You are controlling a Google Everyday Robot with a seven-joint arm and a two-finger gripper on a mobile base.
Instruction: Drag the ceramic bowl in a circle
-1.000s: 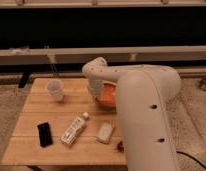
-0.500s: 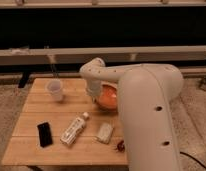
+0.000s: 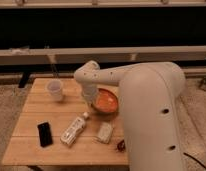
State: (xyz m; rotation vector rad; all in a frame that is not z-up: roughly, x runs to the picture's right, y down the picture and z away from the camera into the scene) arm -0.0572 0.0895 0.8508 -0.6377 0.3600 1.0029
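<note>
My arm [image 3: 146, 100] is the biggest thing here, a fat white shell covering the whole right side. Compared with a second ago the elbow end has swung a touch to the right and nearer the camera. The wooden table [image 3: 31, 150] hasn't budged.

The ceramic bowl [image 3: 107, 102] sits right of the table's middle, half tucked against my arm, and it looks like it's been carried a little toward the front edge since the earlier shot. It's tilted with the opening leaning toward the camera. It's round, so there's no real long axis and it doesn't point anywhere; it only looks like a sideways oval from this angle.

The rest is where it was:
- clear bottle [image 3: 72, 131], lying flat near the front, cap end angled up-right toward the bowl
- black phone [image 3: 44, 134], flat, just left of the bottle
- white plastic cup [image 3: 55, 90], upright at back left, well apart from the bowl
- pale packet [image 3: 104, 132], in front of the bowl
- small red thing [image 3: 120, 145], at the front edge by my arm

My gripper [image 3: 90, 102] hangs straight down at the bowl's left rim. I can't tell if it's clamped on the rim or just resting against it.
</note>
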